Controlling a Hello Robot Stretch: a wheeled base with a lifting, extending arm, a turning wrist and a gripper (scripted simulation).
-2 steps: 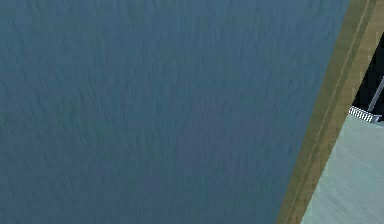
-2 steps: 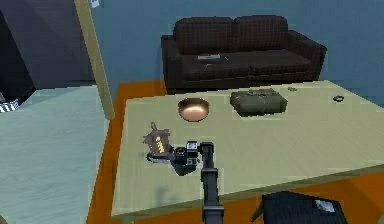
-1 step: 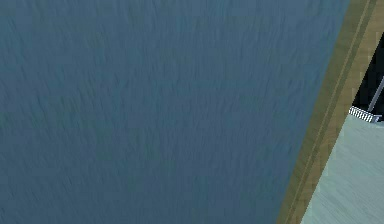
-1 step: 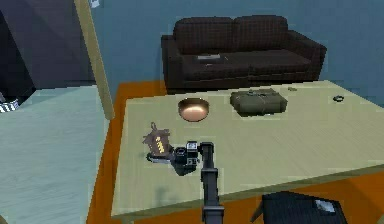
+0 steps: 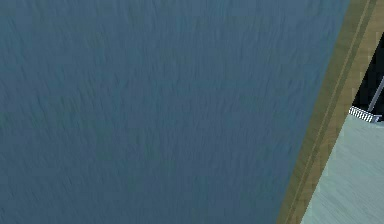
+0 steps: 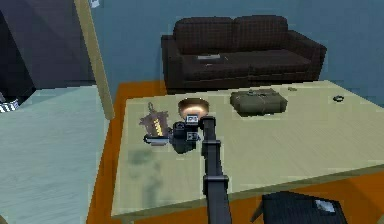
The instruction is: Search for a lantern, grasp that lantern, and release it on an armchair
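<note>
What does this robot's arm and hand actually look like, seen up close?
The arm is a dark, square-sided bar. Near its far end sit two small white squares with black marks, and beside them the hand: a dark, chunky body with two thin fingers.

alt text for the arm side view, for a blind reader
The robot's dark square arm reaches across a pale tabletop, its gripper near a small brown lantern-like object; whether it holds anything cannot be told. A dark brown sofa stands beyond.

Bowl (image 6: 192,105), dark box (image 6: 258,101) far across table (image 6: 300,140), nearer right part apparently bare
</note>
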